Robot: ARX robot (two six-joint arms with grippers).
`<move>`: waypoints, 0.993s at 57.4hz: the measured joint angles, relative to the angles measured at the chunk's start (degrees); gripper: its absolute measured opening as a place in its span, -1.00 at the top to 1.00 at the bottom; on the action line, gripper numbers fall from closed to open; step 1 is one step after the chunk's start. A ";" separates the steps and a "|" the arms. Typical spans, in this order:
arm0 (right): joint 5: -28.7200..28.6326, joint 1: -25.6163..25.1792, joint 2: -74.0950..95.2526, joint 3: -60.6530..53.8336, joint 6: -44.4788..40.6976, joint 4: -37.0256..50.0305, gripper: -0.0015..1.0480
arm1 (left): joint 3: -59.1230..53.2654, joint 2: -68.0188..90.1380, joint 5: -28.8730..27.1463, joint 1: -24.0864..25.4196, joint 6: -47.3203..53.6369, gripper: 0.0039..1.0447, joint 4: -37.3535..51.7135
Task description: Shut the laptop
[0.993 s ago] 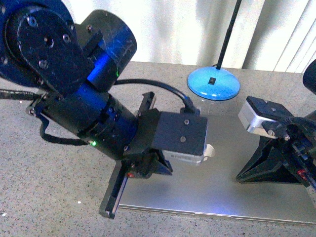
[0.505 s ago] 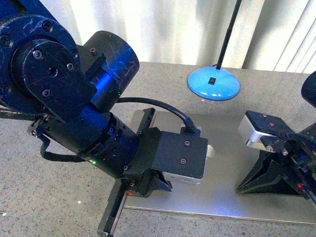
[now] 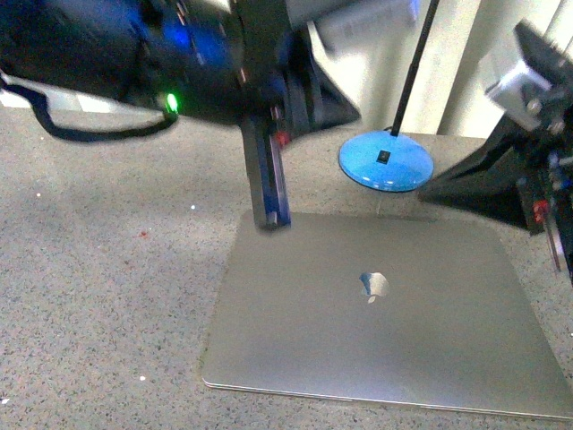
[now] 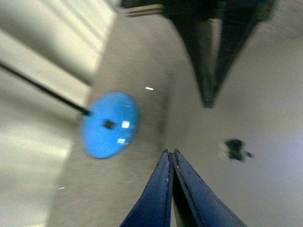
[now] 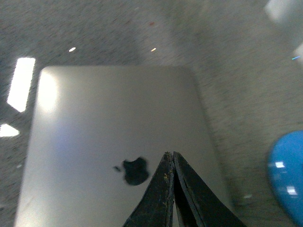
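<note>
The laptop (image 3: 412,345) lies shut and flat on the speckled table, its plain silver lid up with the small logo (image 3: 374,287) near the middle. My left gripper (image 3: 269,215) is shut and hangs tip-down over the lid's far left corner, holding nothing. Off the lid's right side my right gripper (image 3: 555,246) is shut and empty too, raised above the table. The left wrist view shows shut blue fingertips (image 4: 169,152) over the laptop (image 4: 260,189). In the right wrist view, shut black fingertips (image 5: 169,153) hover above the laptop (image 5: 104,118) beside its logo (image 5: 135,171).
A blue round lamp base (image 3: 386,164) with a thin black pole stands just behind the laptop; it shows as well in the wrist views, lamp base (image 4: 110,125) and lamp base (image 5: 289,177). A pale curtain hangs at the back. Bare grey tabletop (image 3: 107,296) stretches to the left.
Both arms have risen off the lid and drawn back, the left one most. The lid, earlier covered by the grippers, now shows whole with its logo.
</note>
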 joint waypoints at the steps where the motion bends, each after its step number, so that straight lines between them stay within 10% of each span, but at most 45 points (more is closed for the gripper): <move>1: 0.15 -0.13 -1.22 -0.90 1.88 3.06 0.94 | -0.22 -0.59 -0.26 0.31 -0.55 0.94 1.07; 22: 19.32 -0.07 -22.49 -17.27 38.10 51.36 0.94 | -12.94 -26.75 -6.73 20.00 -32.61 0.94 11.89; 29: 26.93 1.40 -28.55 -19.89 44.78 52.65 0.94 | -14.93 -30.88 -6.40 24.85 -35.85 0.88 10.95; 35: 51.98 2.38 -38.23 -24.55 57.48 43.41 0.94 | -15.10 -31.28 -6.38 25.64 -36.70 0.43 10.93; 46: 55.08 -1.29 -50.25 -35.80 64.22 43.63 0.94 | -15.28 -31.45 -7.50 25.05 -37.53 -0.23 10.51; 53: 54.53 -1.01 -53.77 -41.31 64.70 44.50 0.94 | -22.34 -35.56 -28.81 22.93 -49.53 0.24 12.26; 57: 54.62 -1.01 -56.02 -43.65 64.74 44.61 0.94 | -26.80 -37.90 -30.82 23.21 -52.46 0.48 14.05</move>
